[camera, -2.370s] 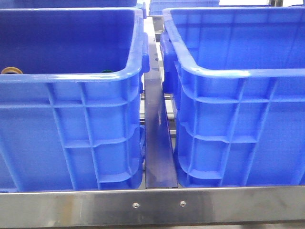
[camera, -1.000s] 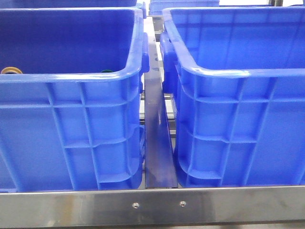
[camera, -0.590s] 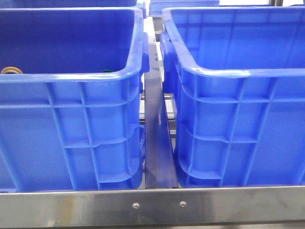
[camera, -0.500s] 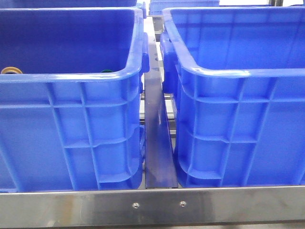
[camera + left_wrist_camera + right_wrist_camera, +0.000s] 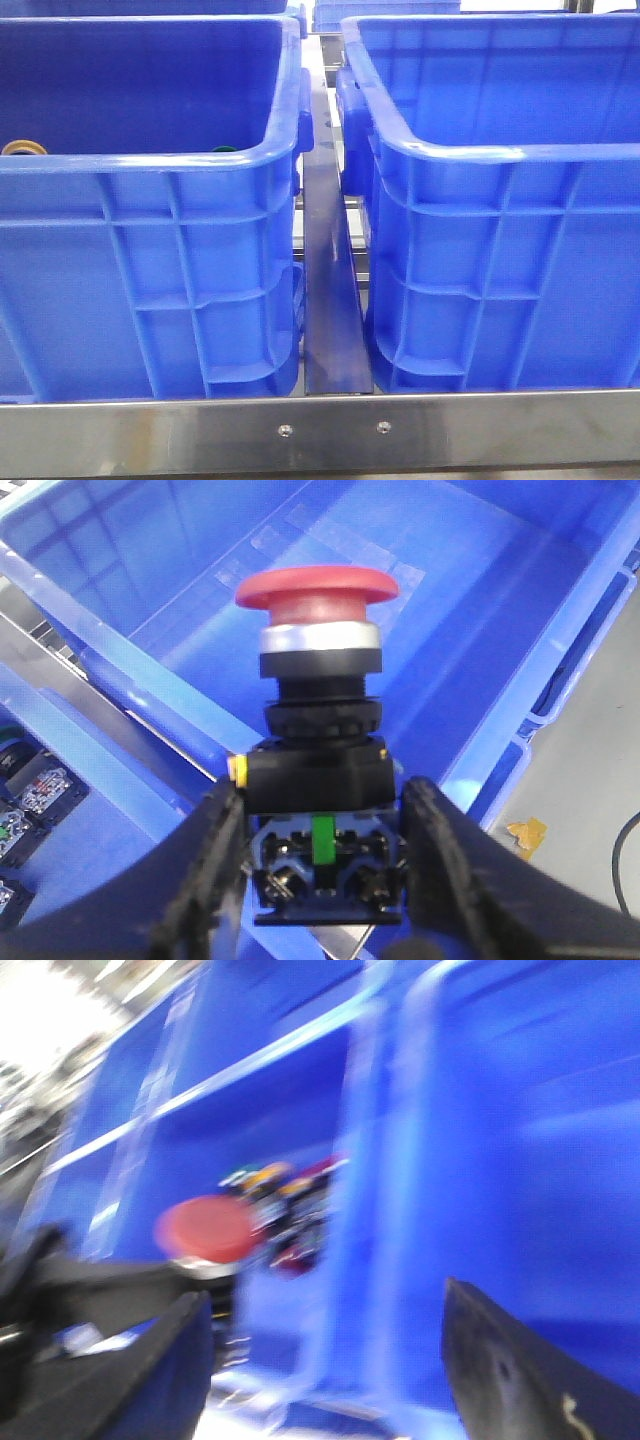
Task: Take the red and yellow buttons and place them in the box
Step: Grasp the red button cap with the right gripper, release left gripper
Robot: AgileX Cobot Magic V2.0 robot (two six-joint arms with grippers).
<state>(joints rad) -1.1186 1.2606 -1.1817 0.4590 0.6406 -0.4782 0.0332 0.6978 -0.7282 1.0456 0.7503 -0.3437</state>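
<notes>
- Nothing has moved in the front view since the earlier frames: two crates stand side by side, left crate (image 5: 150, 200) and box (image 5: 500, 200), and neither arm appears.
- Seen over the left crate's rim are a yellow button (image 5: 22, 148) and a green button (image 5: 224, 150), both resting inside.
- Left gripper (image 5: 320, 880): closed on the black body of the red button (image 5: 317, 588), one finger on each side, the cap pointing away from the wrist.
- Behind the held button, the left wrist view shows a bare blue crate floor (image 5: 480, 660), judged to be the box; release over it seems the step in hand.
- Right gripper (image 5: 320, 1360): fingers spread wide apart, nothing between them; its view is badly blurred.
- That blurred view shows a red cap (image 5: 205, 1228) carried on a dark arm, probably the left one, and a cluster of buttons (image 5: 285, 1195) lying in a crate beyond.
- Only the wrist views show the grasp; the front view alone gives the crates' layout.
- Judged progress: red button nearly delivered, yellow not yet picked.
</notes>
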